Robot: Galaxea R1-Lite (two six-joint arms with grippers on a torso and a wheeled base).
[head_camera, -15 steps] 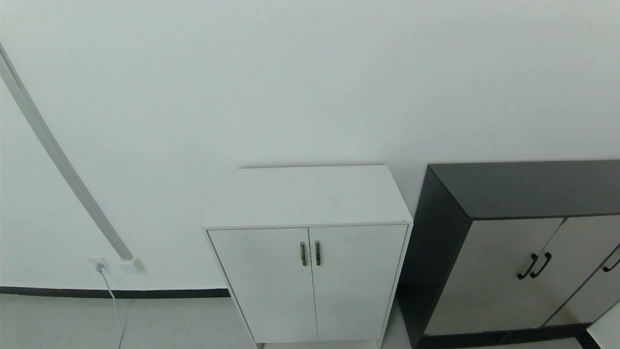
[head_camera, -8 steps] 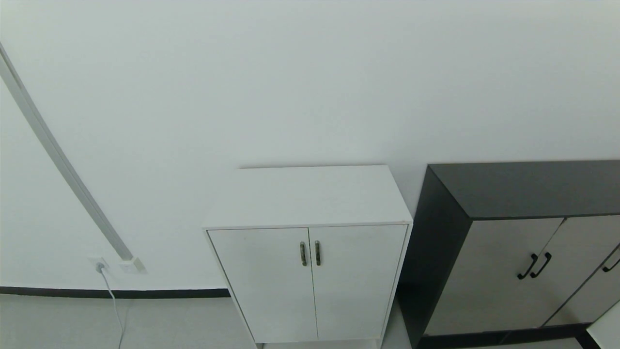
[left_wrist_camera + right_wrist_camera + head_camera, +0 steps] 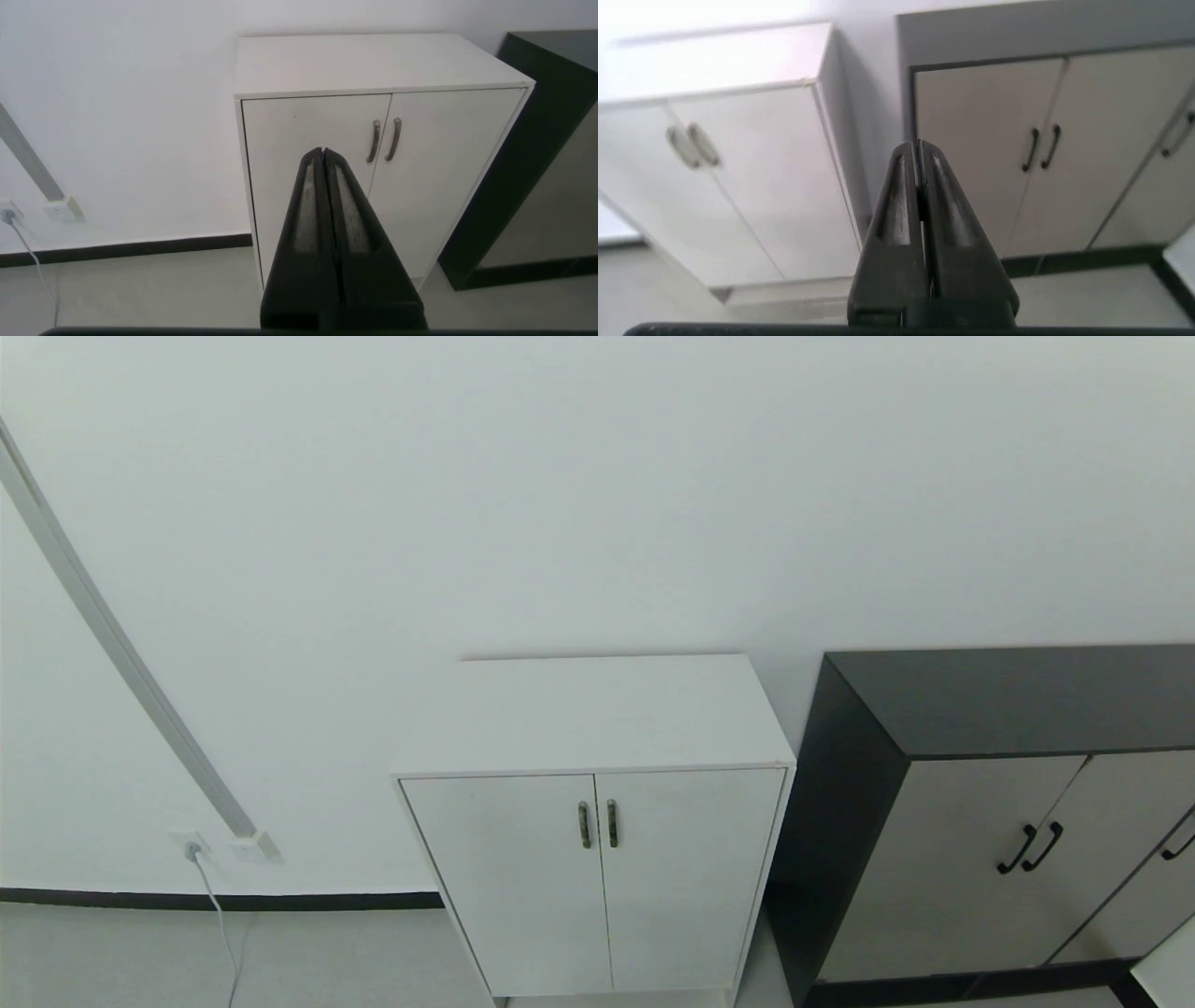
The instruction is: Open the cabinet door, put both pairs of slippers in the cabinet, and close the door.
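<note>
Cabinet (image 3: 597,714) has two closed doors (image 3: 523,877), two handles (image 3: 585,824); left claw (image 3: 323,152) and right claw (image 3: 921,146) clenched empty.

Text/labels: none legible | white cabinet (image 3: 597,714): plain surfaces, no print | dark cabinet (image 3: 1008,700) beside white cabinet: no print

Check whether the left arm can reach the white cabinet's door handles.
Probably yes: nothing stands between the left gripper and the handles on the closed white cabinet, but it is shut and must open first.
</note>
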